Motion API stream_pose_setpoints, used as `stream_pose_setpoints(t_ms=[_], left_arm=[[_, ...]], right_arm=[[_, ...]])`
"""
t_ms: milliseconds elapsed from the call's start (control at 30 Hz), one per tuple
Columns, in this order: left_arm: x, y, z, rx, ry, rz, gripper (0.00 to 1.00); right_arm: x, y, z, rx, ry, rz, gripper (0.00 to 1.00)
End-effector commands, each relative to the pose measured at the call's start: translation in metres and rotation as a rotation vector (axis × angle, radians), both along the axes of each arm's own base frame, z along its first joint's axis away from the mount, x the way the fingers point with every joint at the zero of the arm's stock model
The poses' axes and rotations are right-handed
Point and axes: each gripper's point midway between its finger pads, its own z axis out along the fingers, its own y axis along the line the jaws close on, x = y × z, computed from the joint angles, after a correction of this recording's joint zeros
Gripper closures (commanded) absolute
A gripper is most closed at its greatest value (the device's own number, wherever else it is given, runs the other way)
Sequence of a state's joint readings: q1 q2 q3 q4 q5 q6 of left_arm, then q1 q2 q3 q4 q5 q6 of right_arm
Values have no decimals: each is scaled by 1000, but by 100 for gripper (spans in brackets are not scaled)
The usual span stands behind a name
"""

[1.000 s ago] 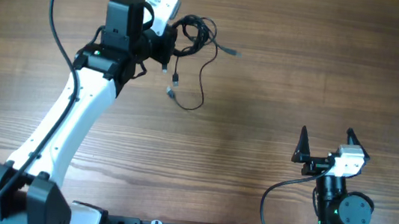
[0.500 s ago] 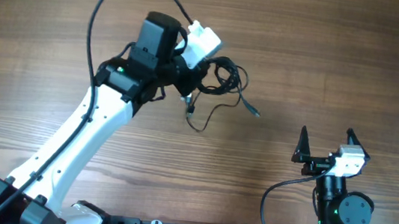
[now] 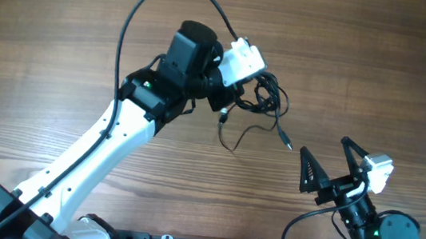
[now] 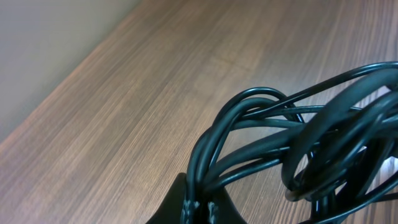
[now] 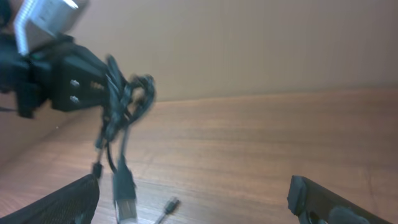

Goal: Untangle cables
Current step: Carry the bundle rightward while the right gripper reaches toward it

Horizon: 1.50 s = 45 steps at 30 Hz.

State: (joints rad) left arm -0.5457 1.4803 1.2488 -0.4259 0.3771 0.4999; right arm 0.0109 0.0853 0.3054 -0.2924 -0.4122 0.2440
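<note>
Overhead: the left claw [image 3: 230, 99] is clamped on the cables [image 3: 267, 100], a bunched knot with loose ends dangling below the claw, above the table [image 3: 63, 22]. The right claw [image 3: 328, 166], well apart from the left claw, gapes wide and empty.

Left wrist: crossed loops crowd beside the left claw.

Right wrist: the bundle hangs from the left claw, tangled. Untangling looks barely begun.

cables [image 3: 267, 101] in left pincer [image 3: 230, 99], right pincer [image 3: 328, 165] well apart

The cables [image 3: 267, 100] hang aloft as a knotted black bunch (plugged tails dangling below).
</note>
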Motion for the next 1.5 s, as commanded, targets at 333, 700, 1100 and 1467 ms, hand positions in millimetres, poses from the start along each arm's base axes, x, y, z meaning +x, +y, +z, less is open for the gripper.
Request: stream_pose_setpoints(t_ms=[333,700,1100,1467], left_arm=[[-23,-36,35,29,-301,-269,96],[-87,-63,70,-167,-524,-745,96],[-105,-70,104,-297,-661,-858,96],[-80,-64,99,-309,-419,-655,0]], right_arm=[[16,34,76,90,237,216,0],[20,36,92,200,247,215,2],[-3,61,96,56,141,438,92],[18,35,80,67,217,225,96]])
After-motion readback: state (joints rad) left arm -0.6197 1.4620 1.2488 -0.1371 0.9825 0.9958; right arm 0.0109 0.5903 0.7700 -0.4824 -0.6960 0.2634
